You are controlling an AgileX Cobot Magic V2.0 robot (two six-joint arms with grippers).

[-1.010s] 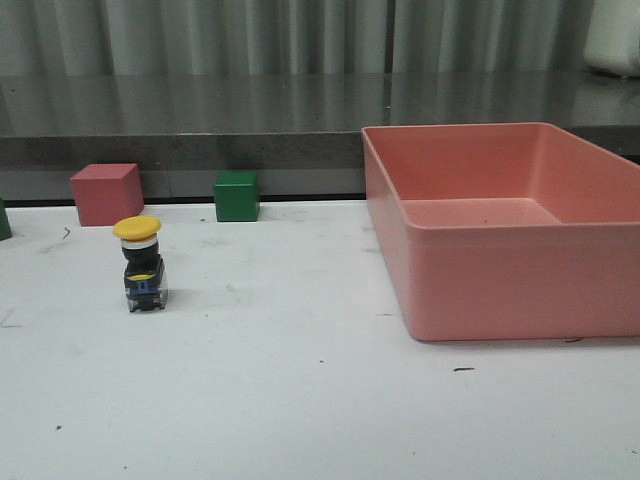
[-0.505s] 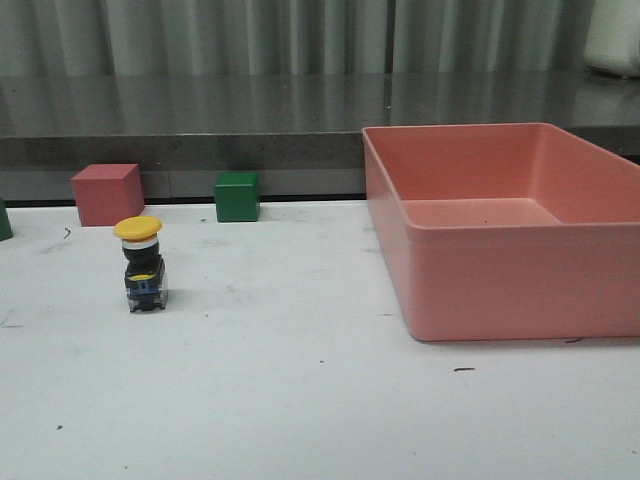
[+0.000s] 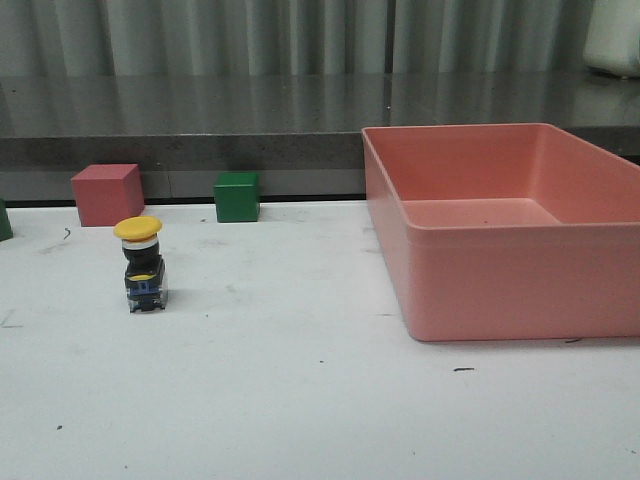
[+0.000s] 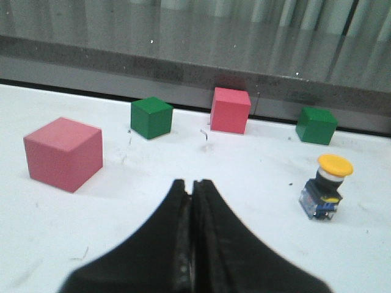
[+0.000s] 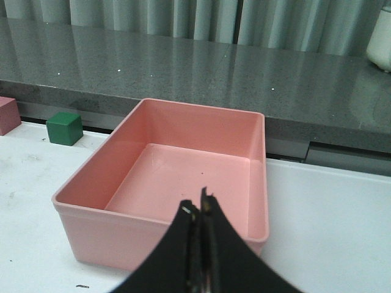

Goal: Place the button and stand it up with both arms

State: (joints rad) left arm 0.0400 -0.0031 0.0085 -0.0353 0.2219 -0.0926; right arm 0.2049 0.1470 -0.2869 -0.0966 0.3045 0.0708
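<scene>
Well apart from left gripper [image 4: 192, 186]: button [image 4: 325, 194]

A white, scuffed table [image 3: 300, 400] fills the near ground. Beyond its far edge, toward 12 o'clock, runs a dark grey speckled stone counter [image 3: 200, 110], glossy with reflections. Behind it hang pale grey pleated curtains [image 3: 250, 35]. The light is soft and even.

The pink bin [image 3: 520, 260] and a green cube [image 3: 4, 220] are cut by the front view's edges.
</scene>
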